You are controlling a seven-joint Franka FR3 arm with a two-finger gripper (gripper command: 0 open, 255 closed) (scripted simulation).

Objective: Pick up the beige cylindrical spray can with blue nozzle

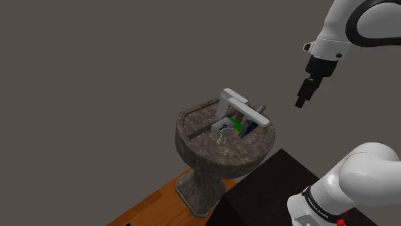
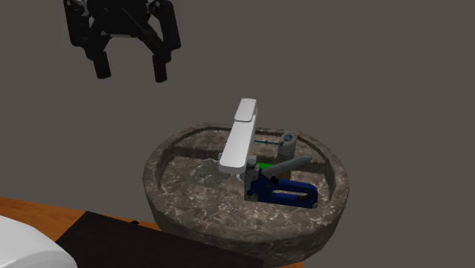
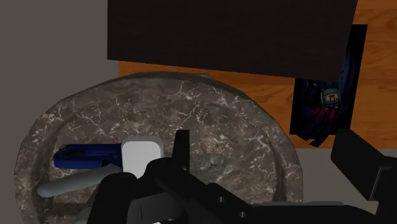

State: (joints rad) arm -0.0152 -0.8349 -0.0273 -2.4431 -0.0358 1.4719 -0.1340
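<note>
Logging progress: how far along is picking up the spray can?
Nothing is done yet: the small can sits at the far side of the stone basin, near the faucet. The gripper hangs open and empty, well above. Left: descend, grasp, lift.

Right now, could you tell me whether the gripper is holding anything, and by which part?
Nothing is held: the gripper hangs open and empty in the air, well clear of the stone basin and what lies in it.

The basin (image 2: 221,217) looks like rough, mottled grey-brown stone with pale veins. Its faucet (image 2: 239,141) is smooth, matt pale grey. The floor (image 1: 151,204) is orange-brown wood; the stand (image 1: 270,186) is matt dark, the gripper (image 2: 131,74) matt black.
</note>
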